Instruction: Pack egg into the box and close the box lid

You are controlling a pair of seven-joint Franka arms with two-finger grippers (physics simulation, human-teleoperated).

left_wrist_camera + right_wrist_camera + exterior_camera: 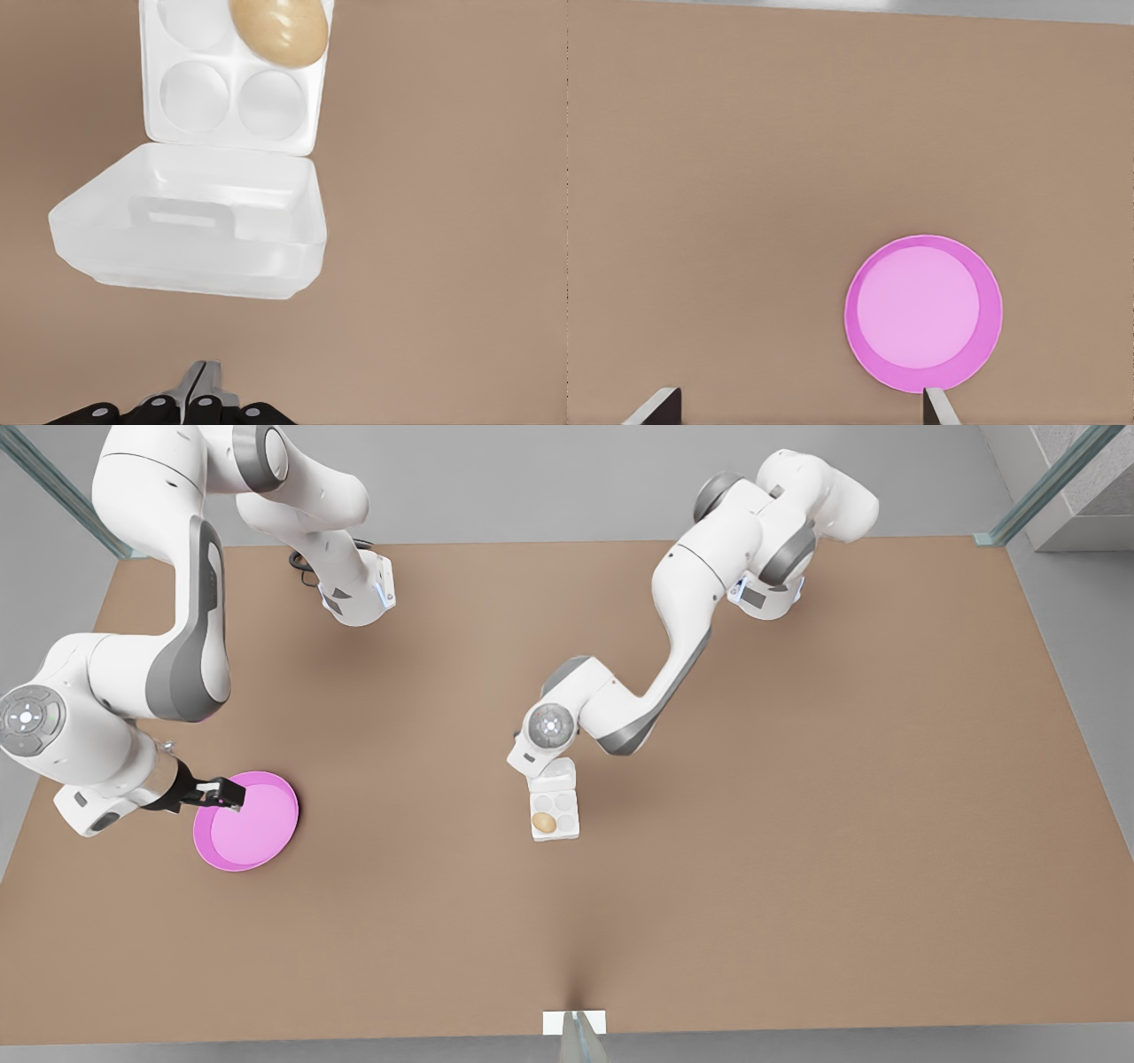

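At the front view's left we are holding the right gripper (232, 794) over the near rim of the pink plate (257, 828), its fingers (656, 409) spread wide apart with nothing between them. In the right wrist view the plate (923, 313) is lying flat on the brown table (744, 177), with bare tabletop all around it and the table's far edge showing along the frame's top.

Moving toward the middle of the front view, bare brown table (399, 921) is stretching between the plate and the box (555, 812), so the two are sitting well apart.

At the centre we are hanging the left arm over the lid end of the box. In the left wrist view the left gripper (197, 398) is showing its fingers pressed together, clenched on nothing, near the free edge of the box lid (190, 221). The lid is standing open, tilted up from the tray (232, 80).

The egg (544, 823) is sitting in one corner cup of the white four-cup tray; it is tan-brown, smooth and oval (278, 31). The other three cups are showing white.

To the front view's right, open table is running out to the edge.
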